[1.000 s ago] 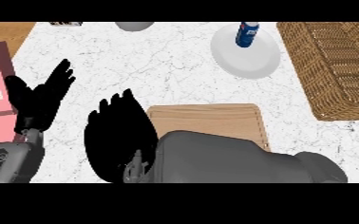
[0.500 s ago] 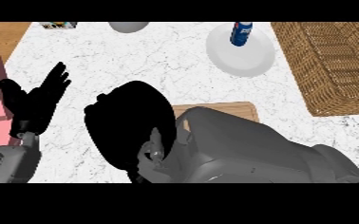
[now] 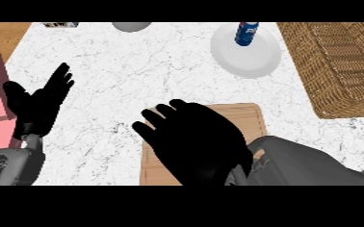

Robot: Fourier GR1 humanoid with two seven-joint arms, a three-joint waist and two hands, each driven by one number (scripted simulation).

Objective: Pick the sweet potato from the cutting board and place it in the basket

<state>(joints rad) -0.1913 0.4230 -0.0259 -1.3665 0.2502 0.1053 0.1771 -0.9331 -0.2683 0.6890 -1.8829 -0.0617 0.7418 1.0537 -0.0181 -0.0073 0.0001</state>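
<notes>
Our right hand (image 3: pixel 195 146), fingers spread, covers the cutting board (image 3: pixel 245 111) at the surface's near edge, hiding the sweet potato; a blind grasp may miss before the basket (image 3: pixel 328 67).

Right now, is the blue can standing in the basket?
No, the can stands on the white plate, left of the basket.

Cutting board (image 3: pixel 249 113) at counter's (image 3: pixel 142 67) near edge; basket (image 3: pixel 327 67) at right edge; plate (image 3: pixel 245 57) far, apparently bearing can (image 3: pixel 246 32).
</notes>
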